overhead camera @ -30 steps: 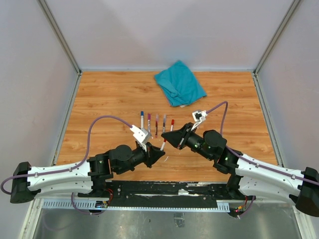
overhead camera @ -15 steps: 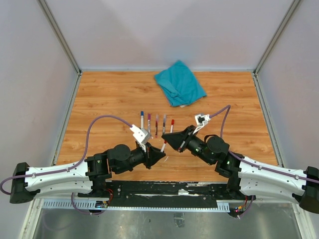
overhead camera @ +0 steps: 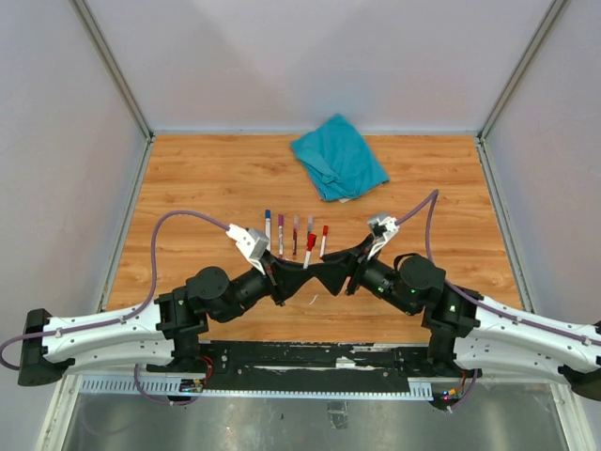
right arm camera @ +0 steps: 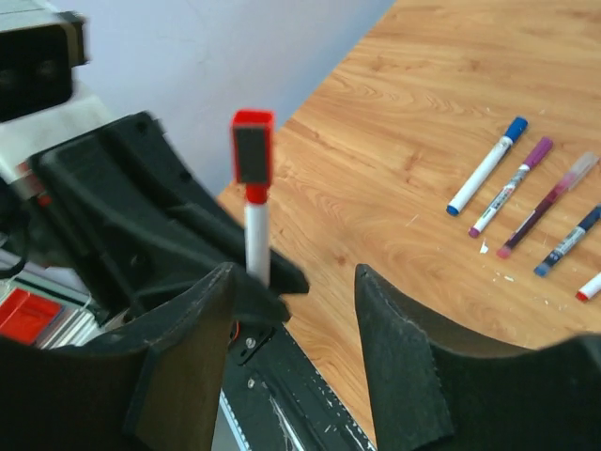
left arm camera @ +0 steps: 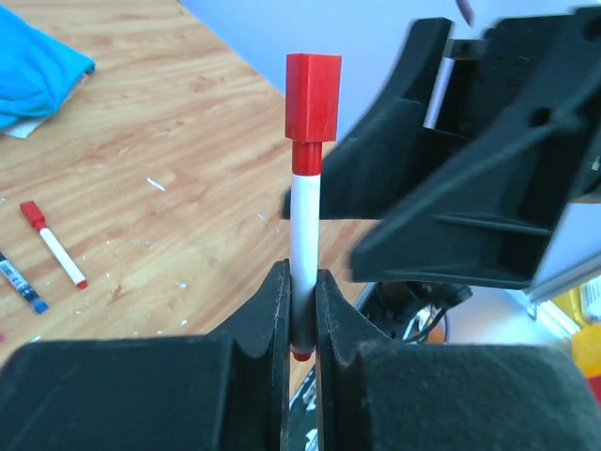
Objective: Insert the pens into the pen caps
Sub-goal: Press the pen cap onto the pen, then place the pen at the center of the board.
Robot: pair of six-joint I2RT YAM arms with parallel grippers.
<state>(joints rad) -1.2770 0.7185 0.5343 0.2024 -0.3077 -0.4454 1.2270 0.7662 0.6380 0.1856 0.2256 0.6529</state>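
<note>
My left gripper [left arm camera: 302, 282] is shut on the lower end of a white-barrelled pen [left arm camera: 304, 225], which stands upright. A red pen cap [left arm camera: 313, 99] sits on the pen's top end. The right gripper [right arm camera: 293, 282] is open just beside the pen [right arm camera: 254, 240], with its fingers apart and nothing between them. In the top view both grippers meet at the near middle of the table, with the capped pen [overhead camera: 309, 252] between them. Several other pens [overhead camera: 295, 235] lie in a row just beyond, capped in blue [right arm camera: 486, 166], purple [right arm camera: 512, 186], dark tones and red [left arm camera: 54, 242].
A crumpled teal cloth [overhead camera: 338, 157] lies at the back of the wooden table [overhead camera: 197, 188]. Grey walls enclose the table on three sides. The black base rail [overhead camera: 310, 362] runs along the near edge. Small white scraps dot the wood near the pens.
The right gripper has opened and let go of the red cap, which now sits on the pen. Both arms have risen, and the left gripper has lifted the pen upright.
</note>
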